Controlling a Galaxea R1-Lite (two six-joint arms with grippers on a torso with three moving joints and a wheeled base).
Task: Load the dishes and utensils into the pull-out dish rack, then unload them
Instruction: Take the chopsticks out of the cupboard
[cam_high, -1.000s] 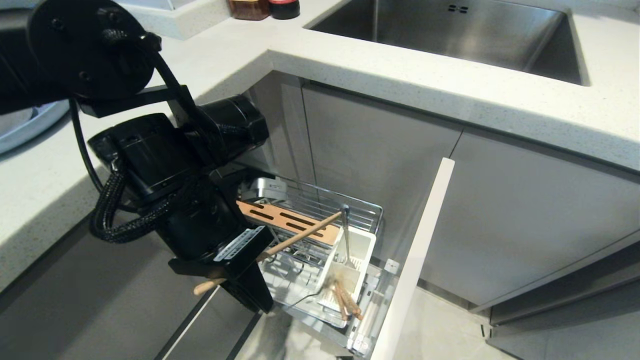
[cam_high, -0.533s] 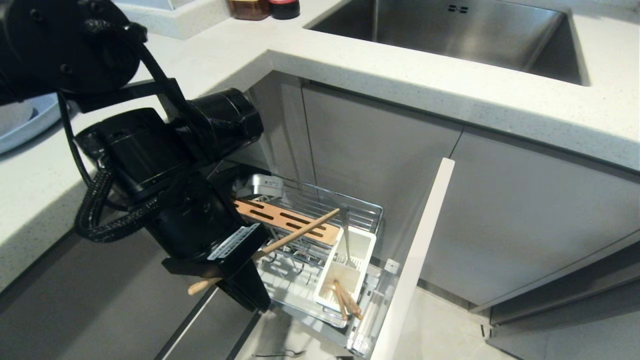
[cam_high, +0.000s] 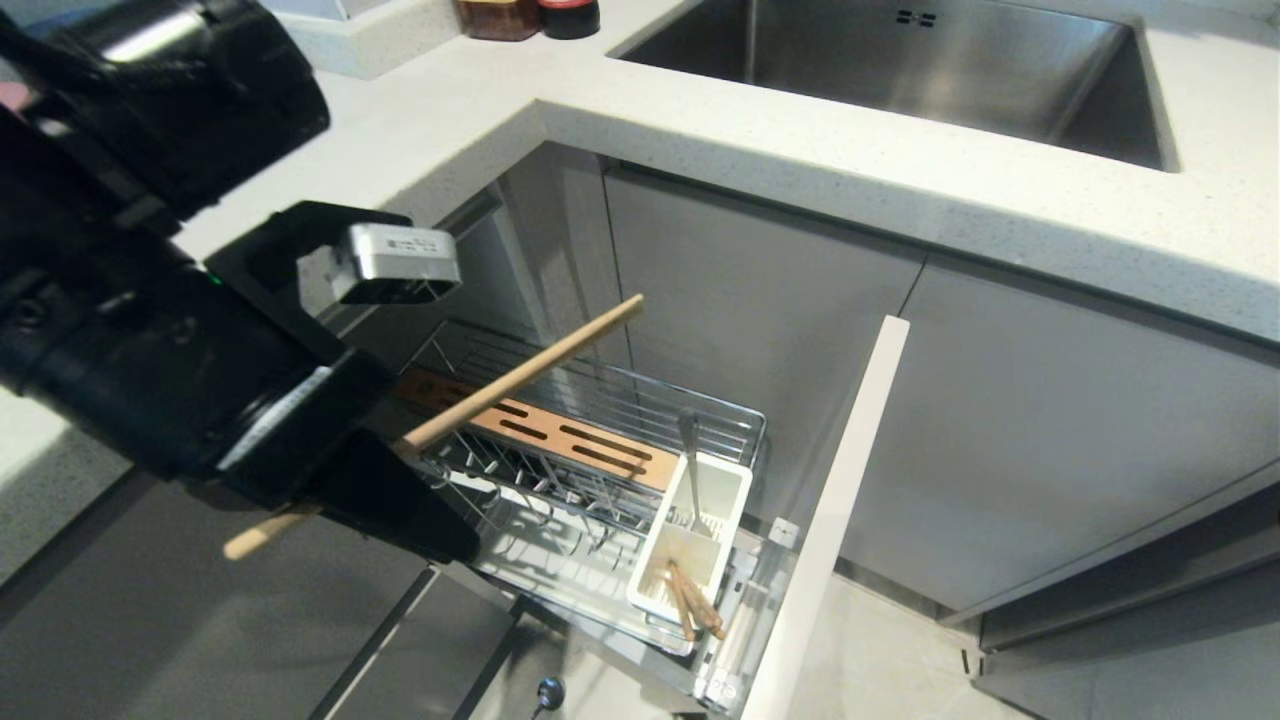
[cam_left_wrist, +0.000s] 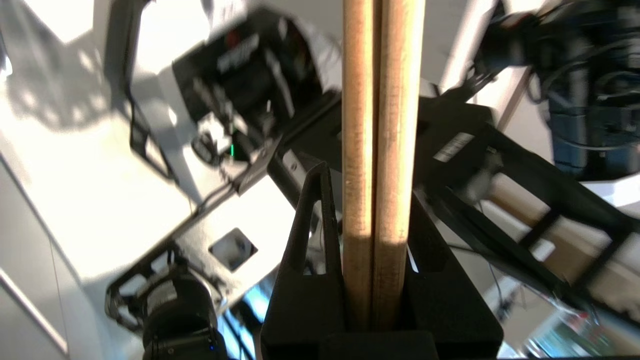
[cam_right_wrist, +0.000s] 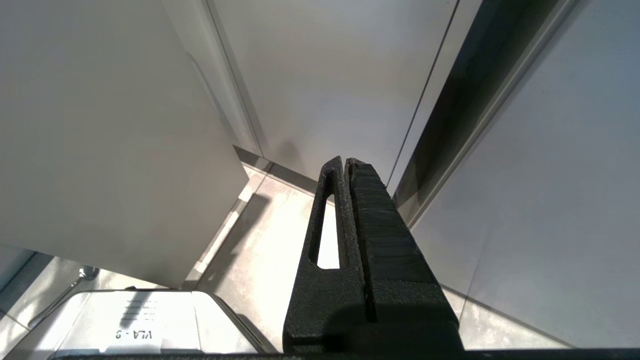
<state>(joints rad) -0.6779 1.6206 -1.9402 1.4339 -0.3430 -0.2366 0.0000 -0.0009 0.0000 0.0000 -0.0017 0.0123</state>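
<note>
Gripping a pair of light wooden chopsticks (cam_high: 470, 410) near their thick ends, the left gripper (cam_high: 340, 480) hangs above the near-left end of the pull-out dish rack (cam_high: 600, 470), the sticks slanting up and away over the slotted wooden strip (cam_high: 540, 425). Seen from the head camera, the rack stands drawn out below the white bench (cam_high: 900, 190), with a silver spoon (cam_high: 691, 470) upright in its white utensil caddy (cam_high: 700, 540) and brown sticks lying in the caddy's near section; a steel sink (cam_high: 900, 70) sits in the bench above. From the left wrist, the chopsticks (cam_left_wrist: 382, 150) run side by side between jaws clamped on them (cam_left_wrist: 382, 300). From the right wrist, the right gripper (cam_right_wrist: 347, 170) hangs beside pale grey cabinet panels (cam_right_wrist: 100, 125), over the tiled floor (cam_right_wrist: 270, 240), its jaws pressed together on nothing.
</note>
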